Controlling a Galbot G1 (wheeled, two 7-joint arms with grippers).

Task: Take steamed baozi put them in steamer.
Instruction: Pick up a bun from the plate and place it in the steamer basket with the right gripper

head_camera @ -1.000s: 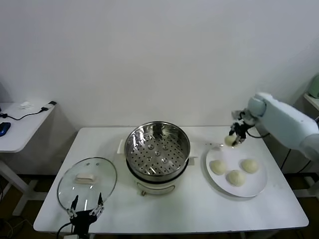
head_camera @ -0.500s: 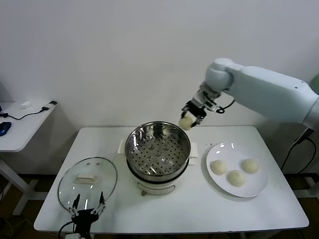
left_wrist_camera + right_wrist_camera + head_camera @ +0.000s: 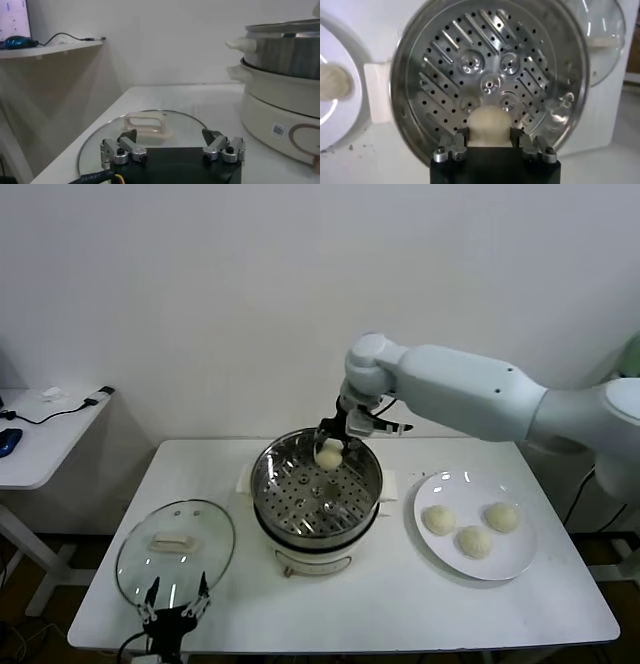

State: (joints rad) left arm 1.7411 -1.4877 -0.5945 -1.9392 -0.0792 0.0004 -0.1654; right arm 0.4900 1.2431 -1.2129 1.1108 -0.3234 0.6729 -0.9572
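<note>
The bun in play point(image 3: 328, 455) is up in the air, pinched between the jaws of the right gripper point(image 3: 334, 446), and it hangs over the far part of the steamer point(image 3: 316, 489), just inside the far rim. The right wrist view tells the story: bun point(image 3: 489, 125) between the two fingers point(image 3: 461, 141), and straight beyond it the perforated tray point(image 3: 489, 80), bare, every hole showing. So the relation that matters is simple: the tray lies directly below the gripper, no sideways travel needed by my reading, only a short drop and a release. The bun is a round dome, no long axis to worry about, so any orientation will sit fine on the tray.

Three more buns point(image 3: 473, 531) wait on the white plate point(image 3: 505, 569), right of the steamer, near the right arm's side of the table point(image 3: 400, 604). That arm is plainly the nearer one for all of them.

The left gripper point(image 3: 172, 612) sits at the near left edge of the table, jaws spread wide and empty, its fingertips just over the near rim of the glass lid point(image 3: 175, 552), which lies flat to the left of the steamer. It looks parked.

Watch the far rim: released too far back, the bun could catch the steel wall instead of landing on the tray.
</note>
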